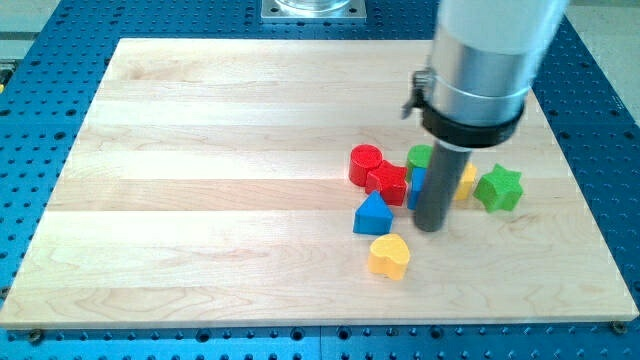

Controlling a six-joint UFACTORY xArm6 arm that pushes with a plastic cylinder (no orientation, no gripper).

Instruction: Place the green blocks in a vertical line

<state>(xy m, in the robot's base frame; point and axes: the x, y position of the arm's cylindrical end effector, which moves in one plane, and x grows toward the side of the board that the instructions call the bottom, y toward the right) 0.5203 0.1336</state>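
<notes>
A green star block (498, 188) lies at the view's right on the wooden board (200, 200). A second green block (419, 156) shows partly behind the rod, just left of it. My tip (430, 227) touches the board just below the cluster, between the two green blocks, right of a blue block (372, 214). The rod hides part of another blue block (414, 186) and a yellow block (465, 181).
A red cylinder (365, 163) and a red block (387, 183) sit left of the rod. A yellow heart block (389, 256) lies below the blue block. The arm's wide grey body (485, 60) hangs over the board's upper right.
</notes>
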